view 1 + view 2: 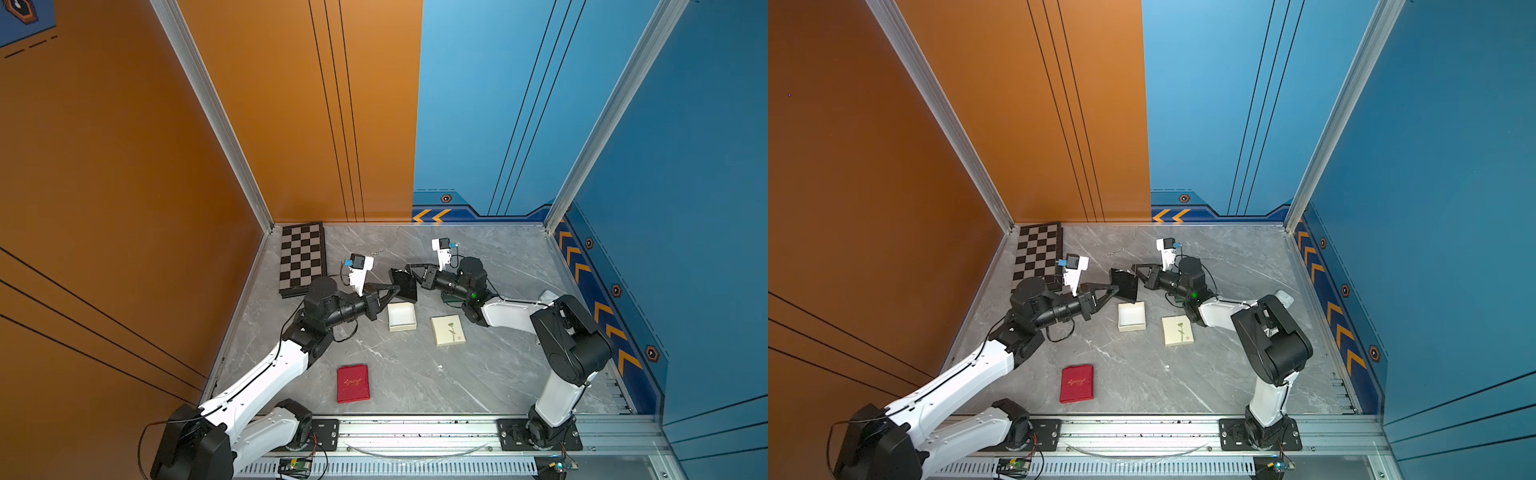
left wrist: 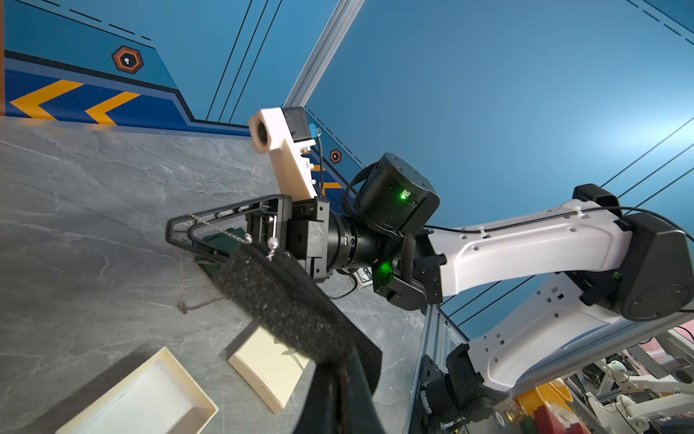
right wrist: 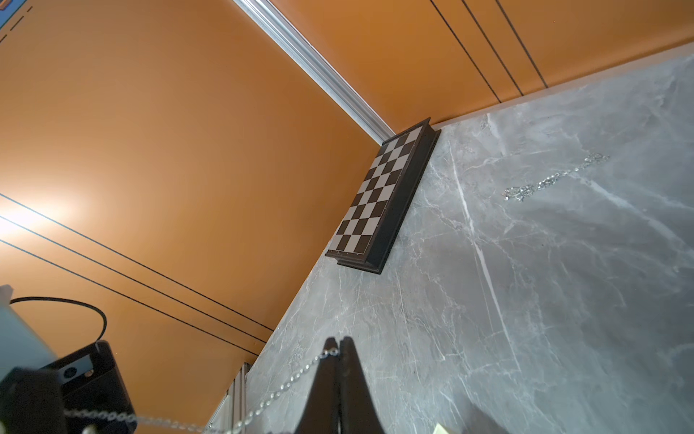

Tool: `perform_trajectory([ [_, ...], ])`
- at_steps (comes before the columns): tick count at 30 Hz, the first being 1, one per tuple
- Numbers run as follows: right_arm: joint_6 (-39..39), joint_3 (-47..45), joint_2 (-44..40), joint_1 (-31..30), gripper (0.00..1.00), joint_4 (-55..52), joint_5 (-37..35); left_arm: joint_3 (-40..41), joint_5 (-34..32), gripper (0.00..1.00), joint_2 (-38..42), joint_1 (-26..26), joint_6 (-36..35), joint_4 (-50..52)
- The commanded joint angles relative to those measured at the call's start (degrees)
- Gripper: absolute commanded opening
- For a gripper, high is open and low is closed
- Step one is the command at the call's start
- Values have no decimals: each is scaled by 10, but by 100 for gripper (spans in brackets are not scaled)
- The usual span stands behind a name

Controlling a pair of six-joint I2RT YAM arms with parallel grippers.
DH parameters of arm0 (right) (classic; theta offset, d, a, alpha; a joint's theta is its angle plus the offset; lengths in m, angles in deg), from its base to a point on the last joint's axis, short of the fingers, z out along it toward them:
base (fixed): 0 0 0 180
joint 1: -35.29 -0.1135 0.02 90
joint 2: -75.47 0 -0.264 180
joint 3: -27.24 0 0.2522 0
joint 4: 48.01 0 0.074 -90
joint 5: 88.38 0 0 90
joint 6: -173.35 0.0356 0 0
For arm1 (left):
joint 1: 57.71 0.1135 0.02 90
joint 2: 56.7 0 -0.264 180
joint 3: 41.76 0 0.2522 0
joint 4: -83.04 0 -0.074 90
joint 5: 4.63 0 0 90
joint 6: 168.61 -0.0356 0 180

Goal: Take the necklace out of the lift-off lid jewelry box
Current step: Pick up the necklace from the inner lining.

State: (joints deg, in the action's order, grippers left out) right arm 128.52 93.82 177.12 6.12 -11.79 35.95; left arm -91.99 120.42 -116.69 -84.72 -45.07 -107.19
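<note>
**Both jaws clamped: insert on the left, chain on the right**

The jaws of the left gripper [image 1: 394, 288] are closed on the black foam insert [image 1: 406, 286], holding it tilted above the table [image 1: 415, 374], clear of the open cream box base [image 1: 402, 316] just below it. The necklace [image 2: 218, 227] hangs on that insert, out of the box. Its chain hangs slack from the insert's upper edge across to the right gripper [image 3: 340, 347], whose jaws are pressed together on a few links at their very tips. The flower-printed lid [image 1: 448, 330] lies beside the base, to its right.

The step in hand appears to be drawing the chain off the insert. To do it well, the left arm should hold the insert steady while the right pulls slowly along the line of the chain, not across it, so the links slide free rather than snag in the foam. The grip is thin, at the fingertips only, so a sharp tug would likely slip off. The pendant end, near the insert's edge in the left wrist view, is the likely catch point.

A loose chain [image 3: 555, 179] lies on the table farther back, well apart.
</note>
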Motion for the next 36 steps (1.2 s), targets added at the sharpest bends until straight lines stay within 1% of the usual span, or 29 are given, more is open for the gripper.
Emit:
perform_trajectory([
  [1,-40,37,-32,9,0,-67,4,11,22,0,8,3,5,-14],
  [10,-124,126,-67,16,0,-209,-30,27,31,0,8,2,12,-15],
  [17,-170,183,-85,17,0,-291,-60,46,17,0,0,-2,19,-14],
  [25,-186,221,-100,17,0,-338,-88,55,7,0,-35,-9,19,-14],
  [36,-203,268,-101,14,0,-381,-94,62,-8,0,-65,-16,4,-14],
])
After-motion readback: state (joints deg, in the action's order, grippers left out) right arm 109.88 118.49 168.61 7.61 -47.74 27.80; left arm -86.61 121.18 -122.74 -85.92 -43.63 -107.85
